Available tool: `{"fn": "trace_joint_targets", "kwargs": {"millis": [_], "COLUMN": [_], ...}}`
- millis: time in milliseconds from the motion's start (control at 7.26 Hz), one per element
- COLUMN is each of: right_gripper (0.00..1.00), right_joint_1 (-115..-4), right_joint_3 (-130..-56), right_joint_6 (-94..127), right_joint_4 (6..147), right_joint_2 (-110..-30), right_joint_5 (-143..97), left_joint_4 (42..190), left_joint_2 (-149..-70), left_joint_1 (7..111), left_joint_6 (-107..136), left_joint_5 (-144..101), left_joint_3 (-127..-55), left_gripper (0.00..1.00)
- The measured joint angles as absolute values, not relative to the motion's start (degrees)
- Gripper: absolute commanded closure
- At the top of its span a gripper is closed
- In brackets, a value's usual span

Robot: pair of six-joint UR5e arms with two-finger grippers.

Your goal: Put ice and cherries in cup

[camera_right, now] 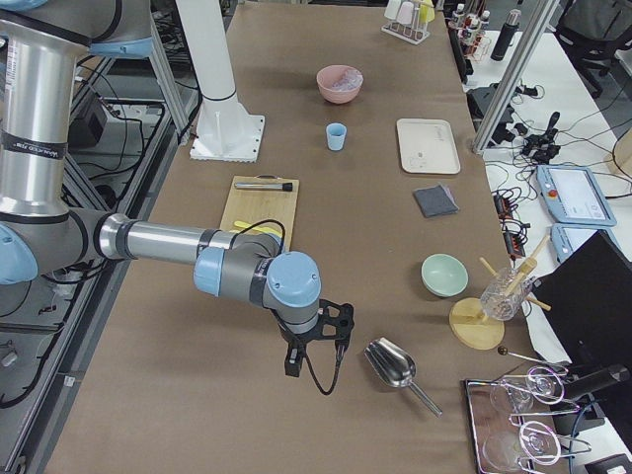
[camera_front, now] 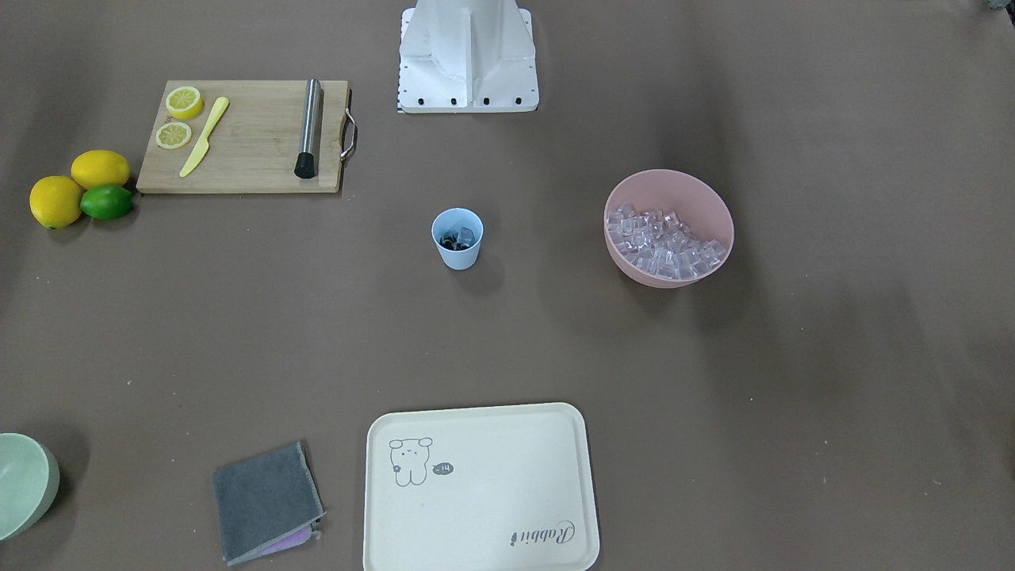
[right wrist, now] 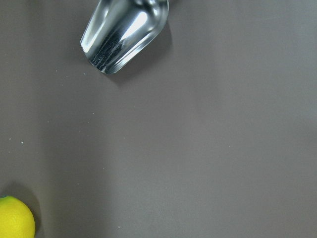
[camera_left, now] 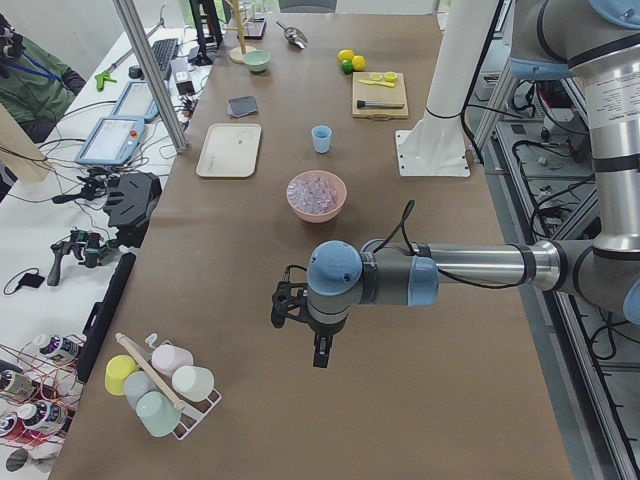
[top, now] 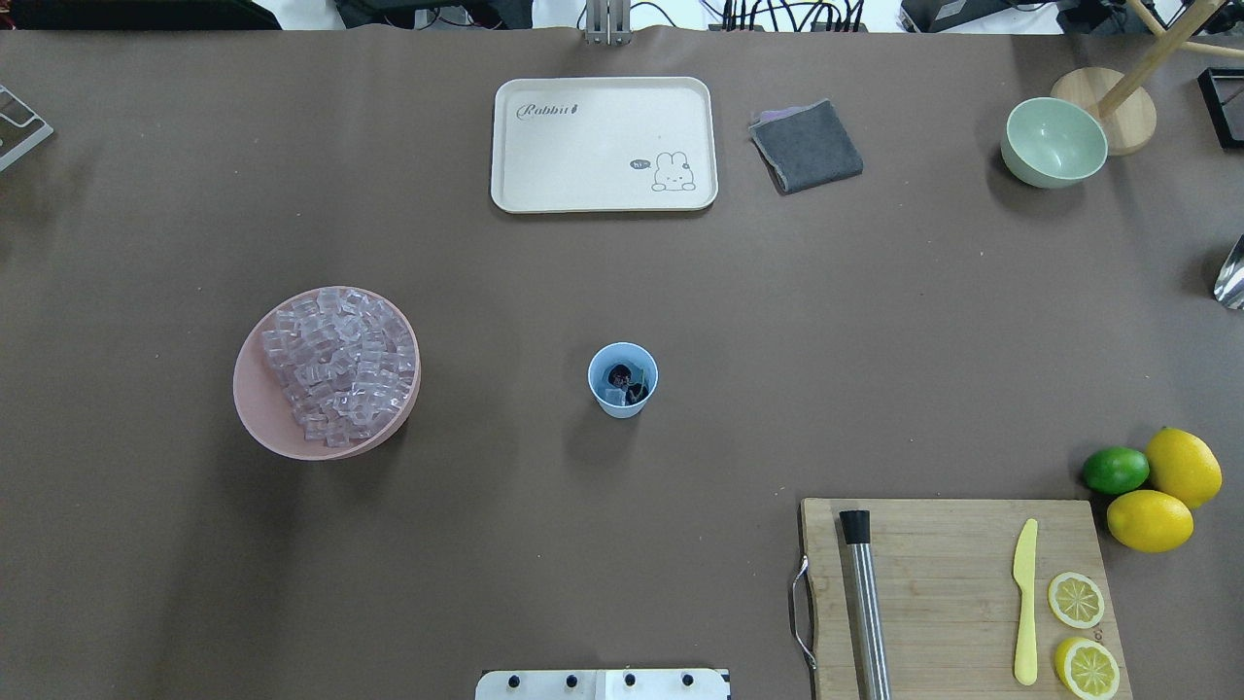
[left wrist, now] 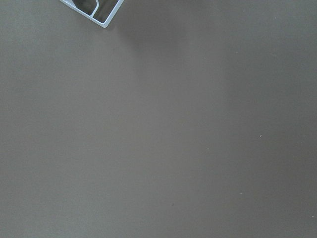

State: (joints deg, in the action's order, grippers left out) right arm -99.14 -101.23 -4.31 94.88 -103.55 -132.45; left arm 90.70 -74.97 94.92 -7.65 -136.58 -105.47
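Observation:
The light blue cup (camera_front: 457,258) stands upright mid-table, also in the overhead view (top: 622,409). Inside it lie dark cherries (camera_front: 450,241) (top: 621,374) and a clear ice cube (camera_front: 467,235) (top: 613,395). Many more ice cubes (camera_front: 664,246) (top: 340,365) fill the pink bowl (camera_front: 668,176). My left gripper (camera_left: 319,351) hangs over bare table far from the cup, near the table's left end. My right gripper (camera_right: 293,361) hangs over the table's right end beside a metal scoop (camera_right: 392,365). Both show only in side views, so I cannot tell whether they are open or shut.
A cream tray (top: 603,194), a grey cloth (top: 807,146) and a pale green bowl (top: 1054,141) sit on the far side. A cutting board (top: 943,574) holds a muddler, a yellow knife and lemon slices. Lemons and a lime (top: 1116,470) lie beside it. A rack of cups (camera_left: 160,385) stands at the left end.

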Motion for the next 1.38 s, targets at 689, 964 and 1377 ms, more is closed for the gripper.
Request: {"fn": "trace_joint_targets", "kwargs": {"millis": [689,964,1377], "right_gripper": [0.00,0.00,0.00], "right_joint_1": [-98.99,-98.97,-98.97], "right_joint_3": [-101.56,-101.63,-102.05], "right_joint_6": [-4.44,-4.46,-4.48], "right_joint_4": [94.92,94.92,94.92], "right_joint_2": [-104.06,-104.06,-104.12], "right_joint_5": [-132.67,-132.77,-132.82], "left_joint_4": [90.70,90.70,90.70], "left_joint_2": [-74.97,-74.97,-74.97], "left_joint_1": [94.92,94.92,94.87], "left_joint_6": [-7.65,-7.65,-7.66], "left_joint_5": [-136.58,-136.58,-136.58], "left_joint_3": [-105.47,-105.47,-105.47], "left_gripper": [0.01,0.01,0.01]}}
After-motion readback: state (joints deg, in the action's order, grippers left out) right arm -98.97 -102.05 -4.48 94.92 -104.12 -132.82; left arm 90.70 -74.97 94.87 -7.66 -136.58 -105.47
